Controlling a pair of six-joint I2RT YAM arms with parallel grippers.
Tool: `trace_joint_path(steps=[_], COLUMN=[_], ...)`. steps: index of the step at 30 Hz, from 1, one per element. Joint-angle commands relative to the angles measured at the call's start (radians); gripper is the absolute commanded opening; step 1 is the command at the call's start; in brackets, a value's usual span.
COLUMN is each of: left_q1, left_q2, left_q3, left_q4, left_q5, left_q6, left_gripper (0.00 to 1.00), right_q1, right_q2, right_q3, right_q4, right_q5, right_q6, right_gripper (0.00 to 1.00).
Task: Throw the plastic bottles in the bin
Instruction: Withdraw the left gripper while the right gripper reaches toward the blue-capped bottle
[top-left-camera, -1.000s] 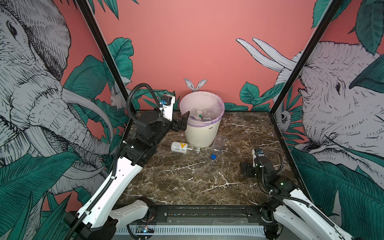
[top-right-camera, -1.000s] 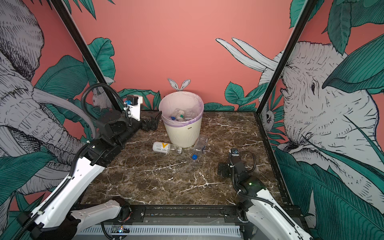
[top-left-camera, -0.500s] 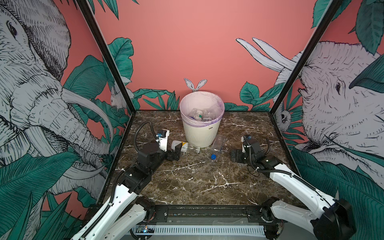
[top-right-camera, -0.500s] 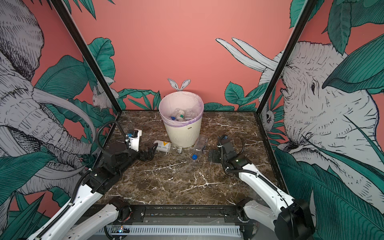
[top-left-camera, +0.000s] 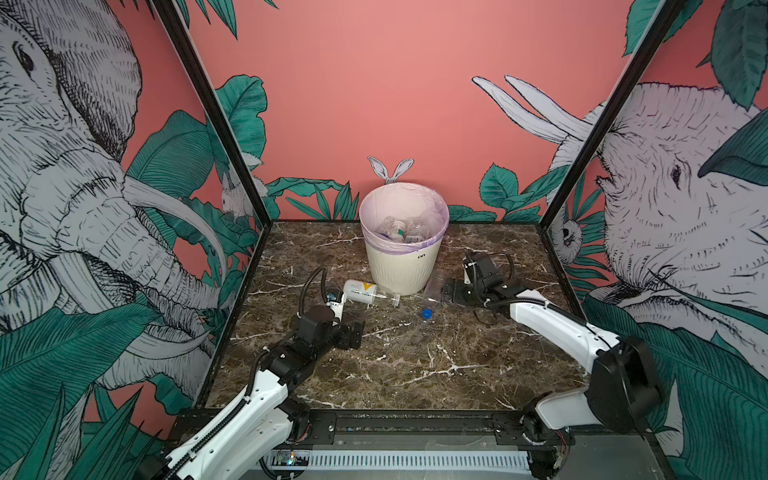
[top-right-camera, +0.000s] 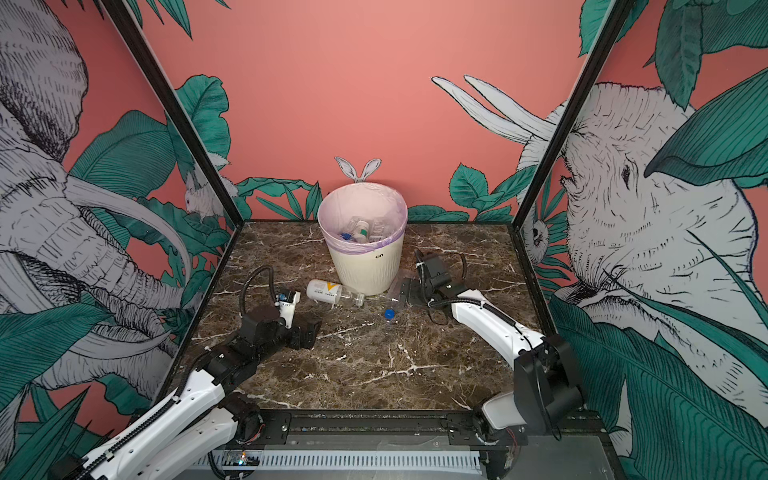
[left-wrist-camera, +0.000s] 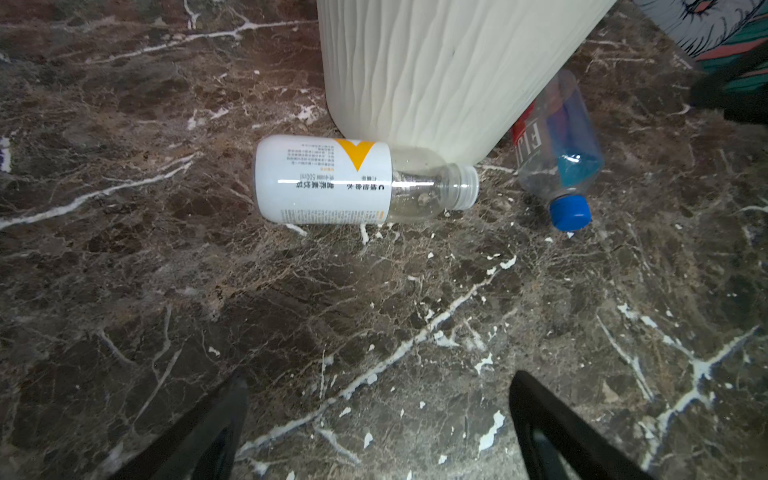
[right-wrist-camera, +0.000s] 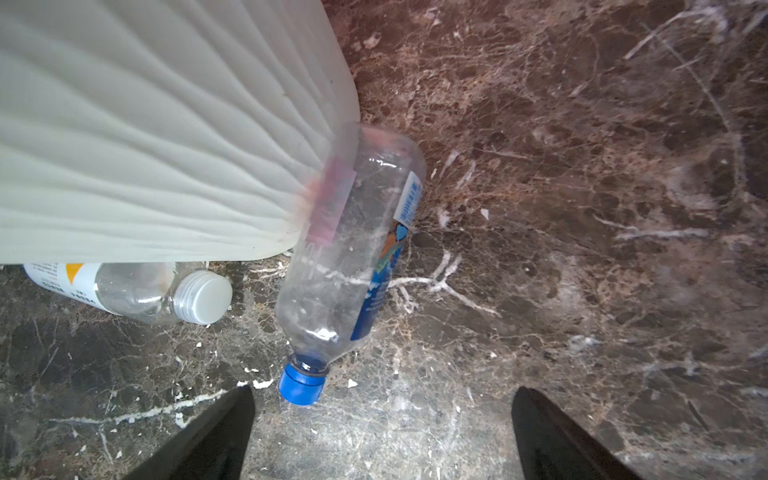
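On the left, our left gripper (left-wrist-camera: 379, 377) hangs low over the desk (top-left-camera: 415, 361), jaws spread wide with nothing between them, well short of the white-labelled bottle (left-wrist-camera: 324, 178). That bottle lies on its side at the foot of the bin (top-left-camera: 401, 266), its capped neck tucked under the tapering wall. We cannot tell whether they touch. It is round and probably light, so it could roll away from whichever finger lands first. It could also wedge against the wall and shove the bin.

The bin stands at the back middle of the desk, lined, with several bottles (top-left-camera: 399, 230) already inside.

To its right lies the blue-capped bottle (right-wrist-camera: 345, 257), base end hard by the ribbed wall and cap pointing toward the front. Our right gripper (right-wrist-camera: 383, 390) sits just beside it, jaws equally wide and empty. The cap lies just ahead of the gap between the two fingers, nearer the left one. We judge that closing from here would catch only the neck or flick the bottle aside. The thin clear body might also buckle and squirt out.

The bin itself is what stands in the way of both arms. Its wall overhangs each bottle and leaves little room for a finger on that side. The two bottles lie near each other, so arms reaching in together could meet in front of the bin.
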Motion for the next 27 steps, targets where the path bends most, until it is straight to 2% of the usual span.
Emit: trace_joint_path(steps=[1,12,27], left_q1=[-0.003,-0.003,-0.003], left_q2=[0.003,-0.005,-0.039], left_q3=[-0.021,-0.07,-0.094], left_q4=[0.022,0.061,0.081], left_q5=[0.003,0.016,0.031], left_q6=[0.02,0.061,0.063], left_gripper=[0.99,0.99,0.97], right_q1=[0.002,0.01,0.009], right_q2=[0.069,0.311,0.453], right_q3=[0.066,0.245,0.343], right_q4=[-0.025,-0.081,-0.128], right_q5=[-0.027,-0.034,0.02], right_q6=[0.027,0.043,0.051], right_gripper=[0.99,0.99,0.99])
